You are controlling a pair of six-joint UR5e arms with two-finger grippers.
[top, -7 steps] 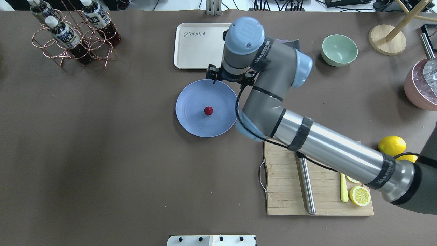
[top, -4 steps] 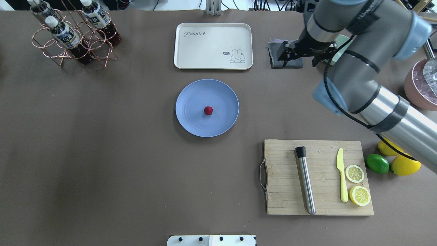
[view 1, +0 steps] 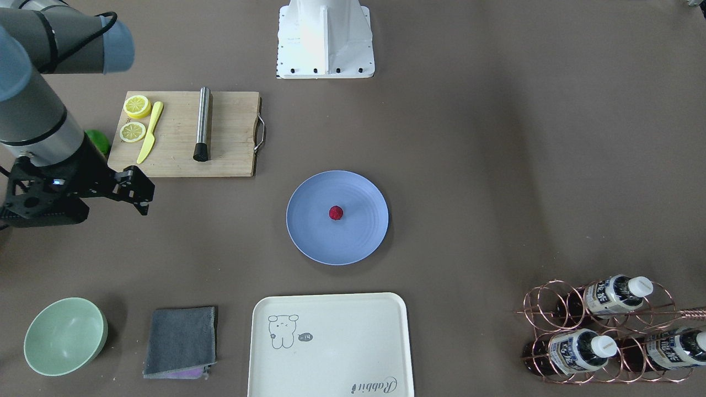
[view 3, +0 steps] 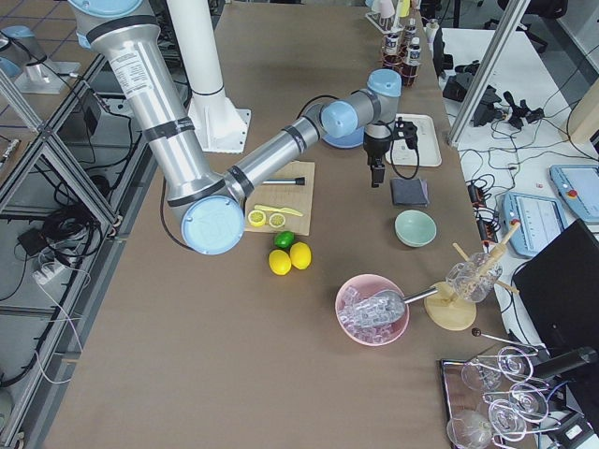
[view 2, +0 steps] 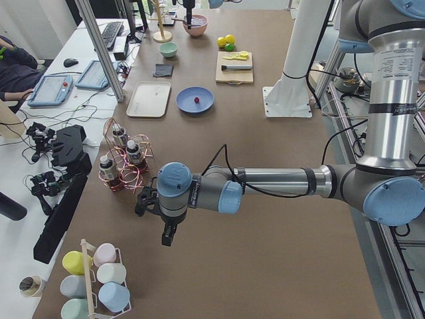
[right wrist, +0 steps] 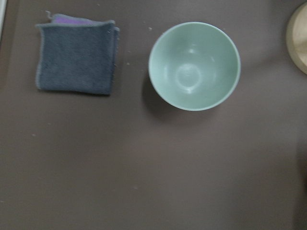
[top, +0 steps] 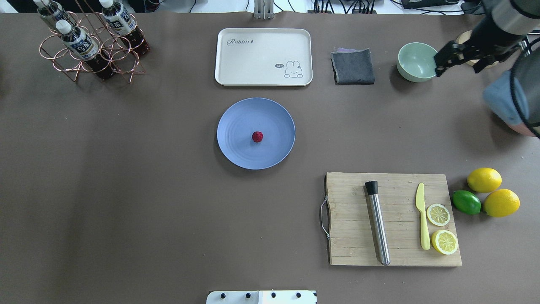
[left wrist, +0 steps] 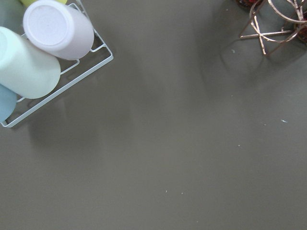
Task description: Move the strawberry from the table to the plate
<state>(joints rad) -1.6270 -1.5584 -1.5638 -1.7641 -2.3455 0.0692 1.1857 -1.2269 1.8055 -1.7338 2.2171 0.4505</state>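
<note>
Evidently the strawberry [top: 257, 136] lies centred on the plate [top: 236, 154], so the right claw [top: 457, 66] is held wide and empty at upper right; the left claw [view 2: 167, 234] is wide and empty too

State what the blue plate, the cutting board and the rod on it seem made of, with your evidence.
Plate: probably matte plastic; even light blue, faint concentric ridges, no glare. Cutting board: wood or bamboo, unvarnished-looking; parallel strips and grain show. Rod: brushed metal, likely steel; a long bright highlight runs along it.
</note>
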